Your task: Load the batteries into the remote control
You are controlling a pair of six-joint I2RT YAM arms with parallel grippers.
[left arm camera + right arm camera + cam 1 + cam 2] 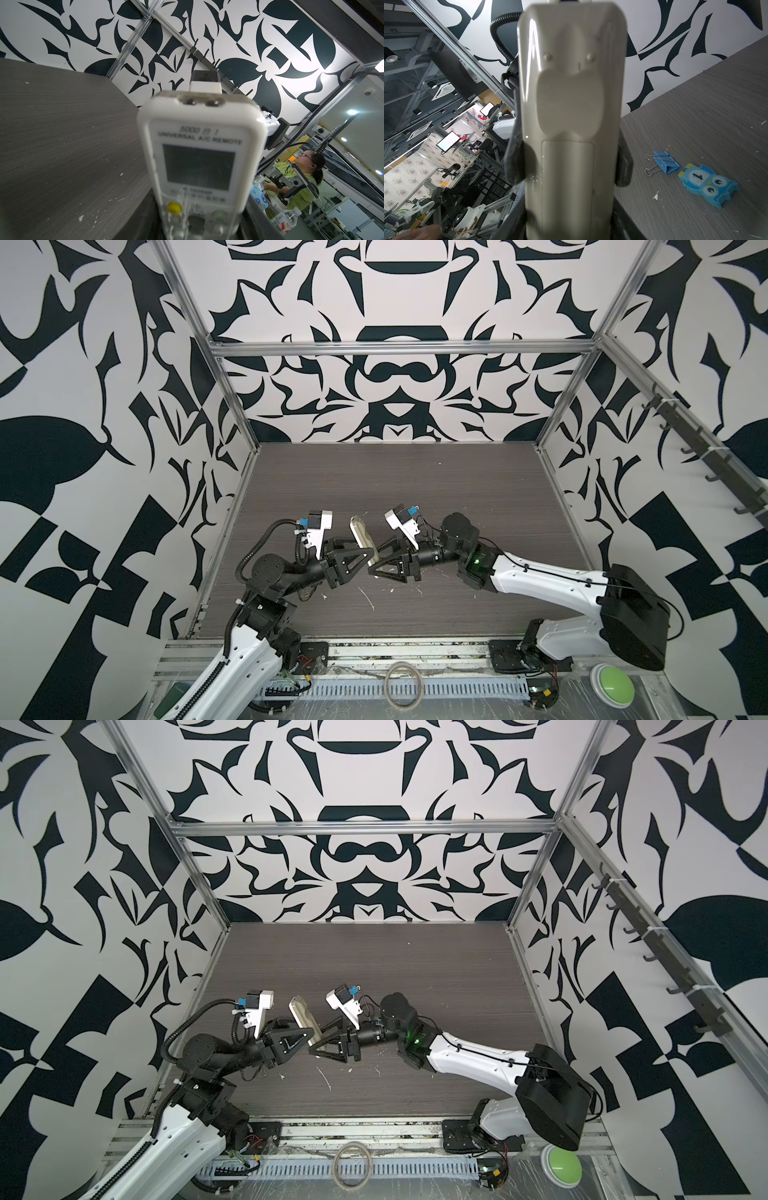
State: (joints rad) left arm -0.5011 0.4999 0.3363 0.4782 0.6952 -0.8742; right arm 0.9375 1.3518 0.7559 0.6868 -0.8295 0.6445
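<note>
Remote control between left hand, right hand

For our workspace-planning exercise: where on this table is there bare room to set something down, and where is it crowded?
Free: the far table strip between back wall and remote control, running right to the side rail. Crowded: mid-table, where left tool and right tool meet on the remote; white scraps litter the near side.

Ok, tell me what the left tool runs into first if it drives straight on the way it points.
The remote control, held in the air between its fingers. Just behind, the left tool would meet the right tool, facing it tip to tip. The gap left is unclear.
</note>
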